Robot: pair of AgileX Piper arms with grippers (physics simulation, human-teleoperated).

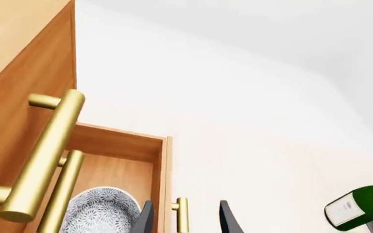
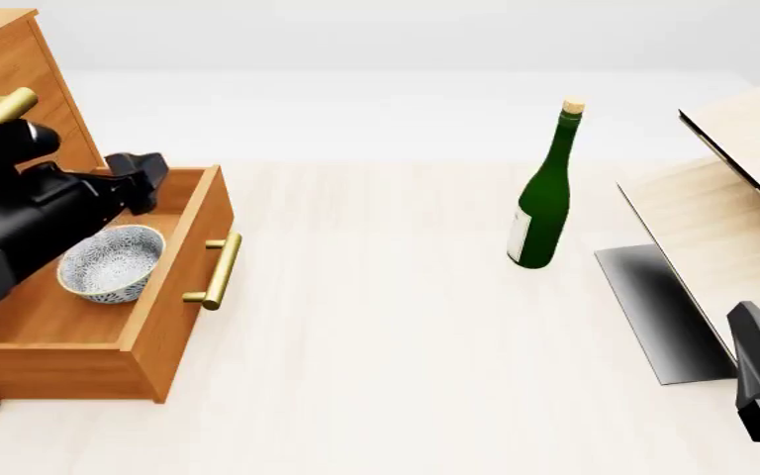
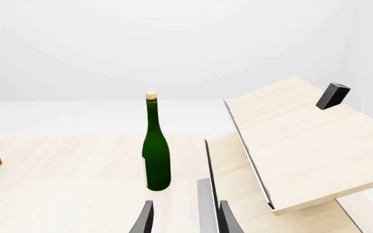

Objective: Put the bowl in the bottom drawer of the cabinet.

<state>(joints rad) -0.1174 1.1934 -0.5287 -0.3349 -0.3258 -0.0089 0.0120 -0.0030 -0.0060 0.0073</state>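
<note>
On the desk point(image 2: 380, 336), the cabinet point(image 2: 4, 59) stands at nine o'clock with its bottom drawer point(image 2: 175, 297) pulled open. The bowl point(image 2: 112, 263) sits upright inside it. The left gripper point(image 2: 142, 178) hangs above the drawer, fingers point(image 1: 145, 218) apart and empty. At four o'clock, the right gripper point(image 3: 183, 218) has its fingers apart too.

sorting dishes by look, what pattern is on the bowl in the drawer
White with a fine grey speckled pattern; the bowl shows best in the front view.

Bright, even light; sharp renders
</note>
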